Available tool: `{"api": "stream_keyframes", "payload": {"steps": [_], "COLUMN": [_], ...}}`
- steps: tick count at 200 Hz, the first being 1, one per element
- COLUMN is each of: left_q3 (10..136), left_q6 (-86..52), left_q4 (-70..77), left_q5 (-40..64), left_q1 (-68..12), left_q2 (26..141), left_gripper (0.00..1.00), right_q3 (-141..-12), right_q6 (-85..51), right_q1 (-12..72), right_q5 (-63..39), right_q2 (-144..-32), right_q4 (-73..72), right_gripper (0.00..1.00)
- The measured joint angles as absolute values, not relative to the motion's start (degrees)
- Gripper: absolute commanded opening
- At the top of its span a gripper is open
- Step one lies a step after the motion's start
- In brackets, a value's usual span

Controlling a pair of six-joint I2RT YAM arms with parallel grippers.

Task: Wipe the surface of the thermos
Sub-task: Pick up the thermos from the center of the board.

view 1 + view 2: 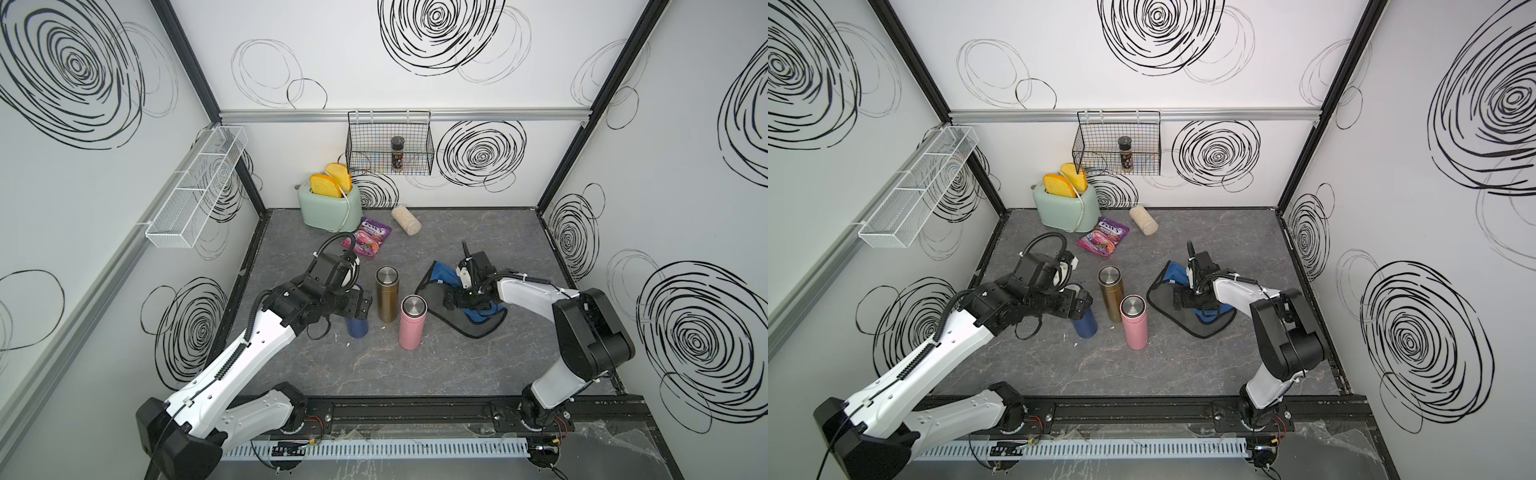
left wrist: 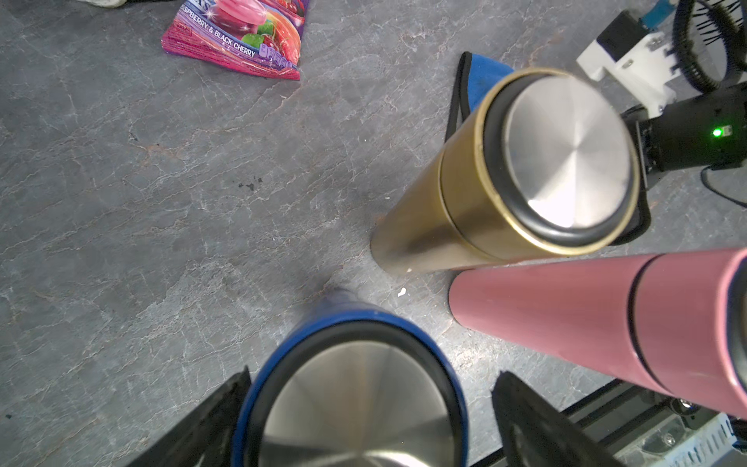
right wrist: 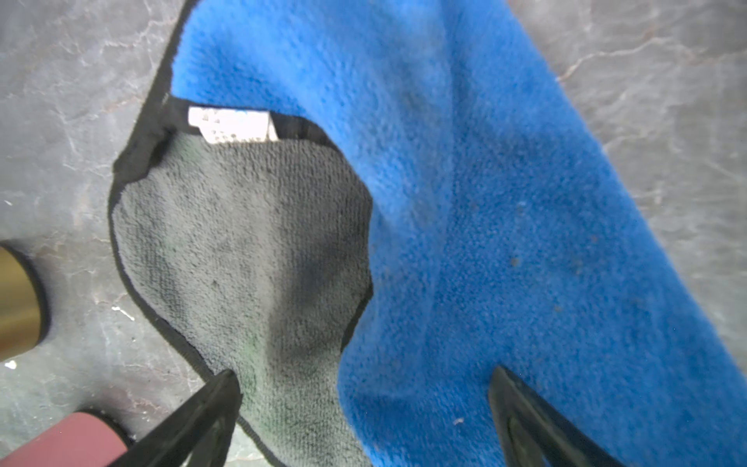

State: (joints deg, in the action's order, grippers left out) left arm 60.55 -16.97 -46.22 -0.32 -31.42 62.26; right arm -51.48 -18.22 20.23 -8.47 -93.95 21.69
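Only readable print: candy bag [image 2: 238, 36], left wrist view, "...SPBERRY & BLACK CHERRY", white caps on purple, start cut off by bag's edge. Brand word on bag in both top views too fuzzy. White tag [image 3: 232, 125] on cloth [image 3: 485, 202] has print, blurred, can't read. Spice jar [image 1: 397, 153] label too small.

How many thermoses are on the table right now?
3: gold thermos mid-table, pink thermos beside it nearer the robot, blue thermos left of both, partly covered by the left arm.
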Motion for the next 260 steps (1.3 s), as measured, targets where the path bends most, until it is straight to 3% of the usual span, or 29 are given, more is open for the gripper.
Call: {"api": "stream_keyframes", "payload": {"steps": [47, 124, 176, 188, 198, 260], "left_q3": [59.5, 59.5, 59.5, 59.5, 59.5, 60.9], "left_q6": [-17.0, -16.9, -15.9, -15.7, -15.6, -15.6], "left_q4": [-45.3, -47.2, -48.5, -48.4, -48.4, -51.8], "left_q5": [-2.1, -5.2, -6.7, -6.9, -6.9, -7.7], "left_q1": [-31.9, -34.4, -36.8, -37.1, -37.1, -37.5], "left_q2": [64.7, 65.9, 66.3, 66.3, 66.3, 65.9], "left_gripper": [1.00, 0.82, 0.35, 0.20, 0.00, 0.00], "right_q3": [-50.5, -49.6, -49.6, -49.7, -49.7, -52.9], "right_q6": [-18.5, -19.0, -19.3, -19.5, -19.5, -19.6], "right_q1": [18.9, 18.8, 20.0, 20.5, 21.1, 25.3], "right_q5": [-10.7, -11.8, -10.0, -9.3, -8.6, -2.4], "right_q2": [-93.5, -93.8, -93.1, -92.5, -91.7, -85.2], "right_q4": [20.1, 15.6, 16.9, 18.3, 19.8, 26.4], "right_gripper": [0.98, 0.98, 0.98, 0.98, 0.98, 0.98]}}
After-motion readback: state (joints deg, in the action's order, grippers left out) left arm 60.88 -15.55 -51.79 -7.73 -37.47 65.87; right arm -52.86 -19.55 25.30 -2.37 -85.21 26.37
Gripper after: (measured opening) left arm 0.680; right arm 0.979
